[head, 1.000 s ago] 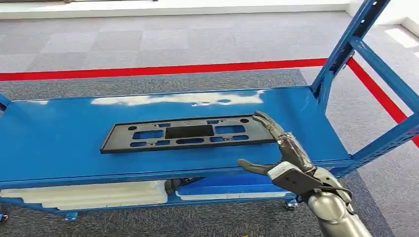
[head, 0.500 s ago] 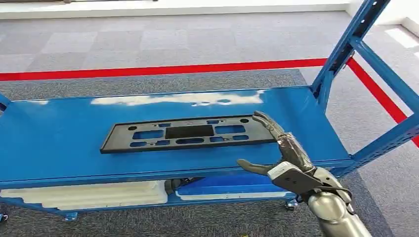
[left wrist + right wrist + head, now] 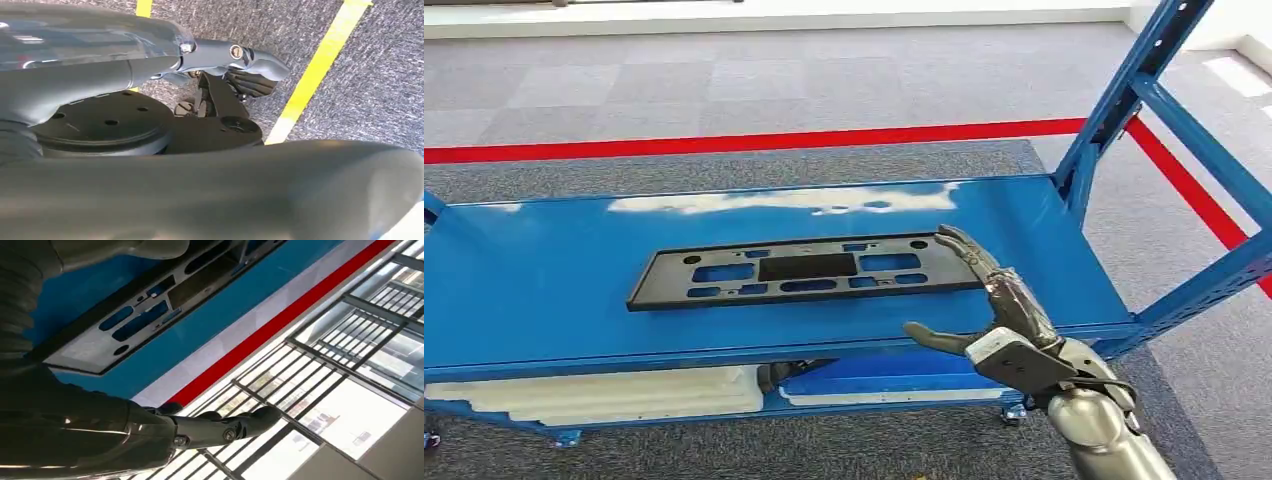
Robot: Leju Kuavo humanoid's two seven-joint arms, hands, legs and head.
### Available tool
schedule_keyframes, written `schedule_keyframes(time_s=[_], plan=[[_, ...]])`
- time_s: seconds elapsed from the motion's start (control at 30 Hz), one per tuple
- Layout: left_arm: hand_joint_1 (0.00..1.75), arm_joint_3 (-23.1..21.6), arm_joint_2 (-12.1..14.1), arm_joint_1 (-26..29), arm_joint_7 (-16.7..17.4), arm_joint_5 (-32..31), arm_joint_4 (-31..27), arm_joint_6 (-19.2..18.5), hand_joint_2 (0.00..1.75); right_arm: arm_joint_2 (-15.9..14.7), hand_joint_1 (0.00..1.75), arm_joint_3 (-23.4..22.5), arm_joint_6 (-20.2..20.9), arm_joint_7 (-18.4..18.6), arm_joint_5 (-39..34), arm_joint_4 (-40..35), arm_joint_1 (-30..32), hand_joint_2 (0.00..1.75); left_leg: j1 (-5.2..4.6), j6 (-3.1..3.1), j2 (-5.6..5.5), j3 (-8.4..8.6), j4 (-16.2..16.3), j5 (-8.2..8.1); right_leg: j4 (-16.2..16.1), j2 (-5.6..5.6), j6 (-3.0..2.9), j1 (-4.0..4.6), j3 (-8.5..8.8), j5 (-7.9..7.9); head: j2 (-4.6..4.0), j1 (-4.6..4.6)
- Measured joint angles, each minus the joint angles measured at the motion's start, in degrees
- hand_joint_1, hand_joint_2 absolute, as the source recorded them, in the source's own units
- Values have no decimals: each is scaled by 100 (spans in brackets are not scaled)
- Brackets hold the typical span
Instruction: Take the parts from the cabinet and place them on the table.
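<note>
Nothing is changed since earlier: right robot hand (image 3: 994,300) is kept spread at the black panel's (image 3: 799,270) three o'clock end.

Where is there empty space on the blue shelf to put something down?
The blue shelf is bare left of the black plate, up to the shelf's left end, and along the far edge behind the plate. There is also a bare patch between the plate's right end and the blue post. The right front is crowded: the right robot hand reaches to the plate's end there.
</note>
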Motion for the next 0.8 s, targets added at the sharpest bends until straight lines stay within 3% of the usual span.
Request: schedule_keyframes(time_s=[0.8], plan=[[0,0,0,0,0,0,0,0,0,0,0,0,0,-2,0,0,0,175,0,0,0,0,0,0,0,0,0,0,0,0,0,0]])
